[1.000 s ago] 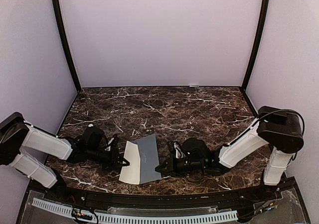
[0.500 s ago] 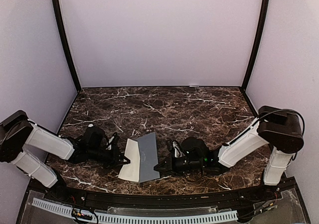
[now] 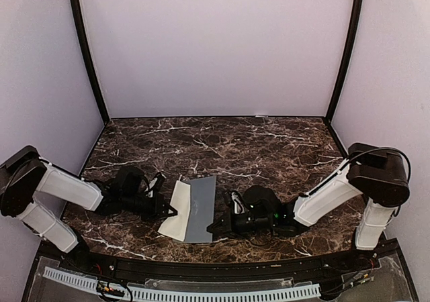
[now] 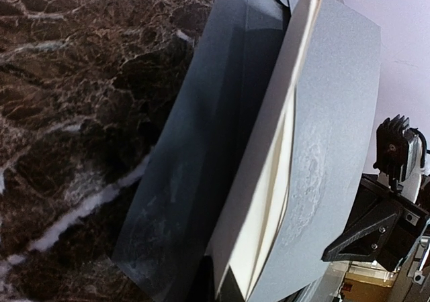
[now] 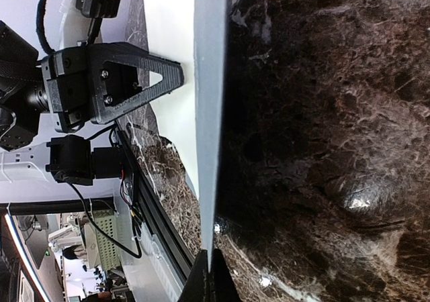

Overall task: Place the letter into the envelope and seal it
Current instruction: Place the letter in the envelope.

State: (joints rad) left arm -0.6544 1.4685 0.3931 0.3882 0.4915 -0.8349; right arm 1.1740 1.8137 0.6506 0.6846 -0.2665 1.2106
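The grey-blue envelope (image 3: 200,208) is held off the marble table (image 3: 222,147) near its front edge, between my two arms. My right gripper (image 3: 212,226) is shut on its right near corner; in the right wrist view the envelope (image 5: 208,80) runs edge-on up from the pinched tips (image 5: 209,278). The cream letter (image 3: 176,215) sticks out from under the envelope's left side. My left gripper (image 3: 171,211) is shut on the letter's left edge. In the left wrist view the letter (image 4: 272,208) slips behind the envelope's grey panel (image 4: 336,114).
Lilac walls close the table in at the back and on both sides. A black rail (image 3: 201,268) runs along the front edge just below the paper. Both arms lie low over the front of the table.
My left gripper has crept toward the back with the letter. The envelope has turned squarer and flatter. The right arm has barely moved.
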